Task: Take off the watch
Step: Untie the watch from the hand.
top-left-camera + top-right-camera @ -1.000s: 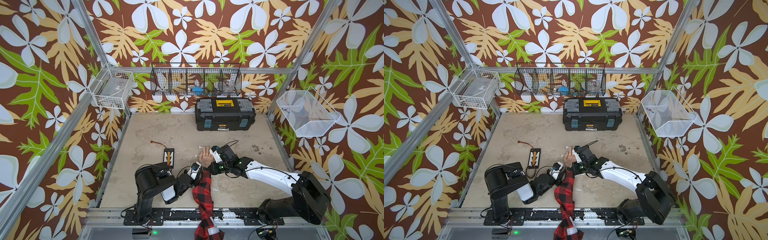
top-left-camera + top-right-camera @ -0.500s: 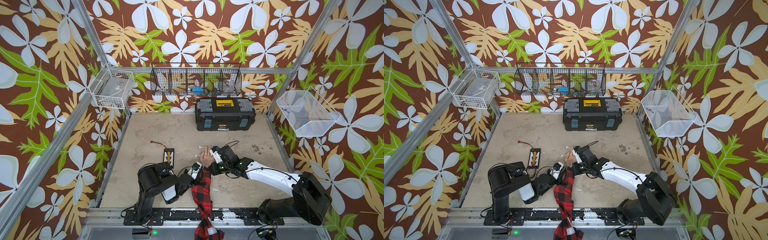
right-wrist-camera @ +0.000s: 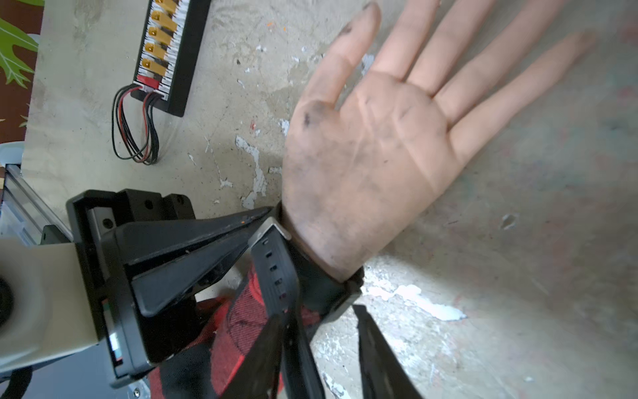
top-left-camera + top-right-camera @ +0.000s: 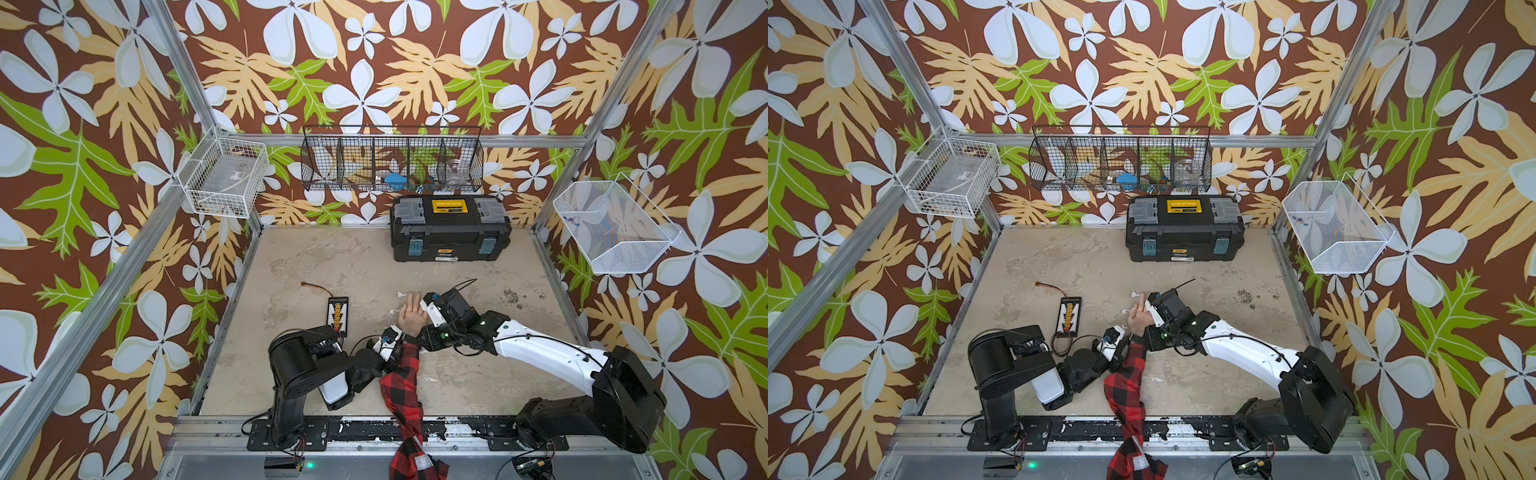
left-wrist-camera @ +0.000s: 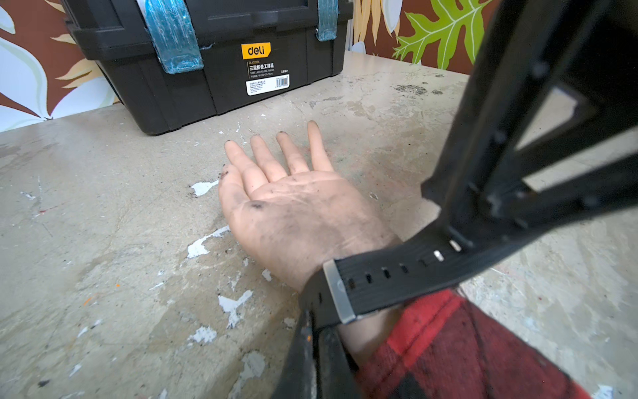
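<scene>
Left hand [image 3: 267, 217] is seen with its jaws shut together, clamped, as far as can be judged, on the strap of the watch [image 5: 379, 276] right at the metal buckle [image 5: 340, 293], on the thumb side of the wrist. From those tips the watch is wrapped round the wrist below the upturned palm [image 5: 303, 214], which is laid flat on the desk [image 5: 103, 241]. The free strap tail [image 3: 276, 273] is stretched straight away from the left hand, across the wrist, toward the right hand [image 3: 322, 317]. That hand's jaws are held apart, with the tail laid against one finger and not pinched. The tail end is judged nearer the right hand, so a pull along the strap's length, away from the buckle, would be called for.
</scene>
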Robot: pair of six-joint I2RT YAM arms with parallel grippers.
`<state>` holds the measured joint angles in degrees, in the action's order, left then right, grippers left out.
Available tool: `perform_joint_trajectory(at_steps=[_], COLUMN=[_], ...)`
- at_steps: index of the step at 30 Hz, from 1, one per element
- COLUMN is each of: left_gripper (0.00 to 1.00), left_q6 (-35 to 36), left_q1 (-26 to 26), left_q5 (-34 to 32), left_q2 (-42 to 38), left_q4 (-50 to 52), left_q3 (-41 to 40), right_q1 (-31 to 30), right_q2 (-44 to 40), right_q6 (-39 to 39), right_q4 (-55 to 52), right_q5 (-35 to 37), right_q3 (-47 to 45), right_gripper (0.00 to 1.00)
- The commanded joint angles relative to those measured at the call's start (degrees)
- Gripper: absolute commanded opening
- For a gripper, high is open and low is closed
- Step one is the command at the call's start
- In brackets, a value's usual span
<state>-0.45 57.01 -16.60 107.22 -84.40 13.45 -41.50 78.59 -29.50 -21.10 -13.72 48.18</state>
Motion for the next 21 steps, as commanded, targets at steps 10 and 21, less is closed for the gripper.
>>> perform_joint_trajectory(at_steps=[10,21], left_gripper=[0.0,0.0], left_q6=[-0.3,0.1], left_q1=[0.0,0.0], left_q5=[-1.1,0.3], left_q2=[-3.9,-1.6], left_q4=[-4.5,-10.5], left_q3=[-2.1,-4.2], right_q1=[-3.3,-7.9], right_q2=[4.2,9.0], right_q6=[0.1,16.3], right_q4=[-12.5,-4.8], right_q5=[7.0,8.2], right_q3=[12.9,13.8], right_gripper=[0.48,0.49])
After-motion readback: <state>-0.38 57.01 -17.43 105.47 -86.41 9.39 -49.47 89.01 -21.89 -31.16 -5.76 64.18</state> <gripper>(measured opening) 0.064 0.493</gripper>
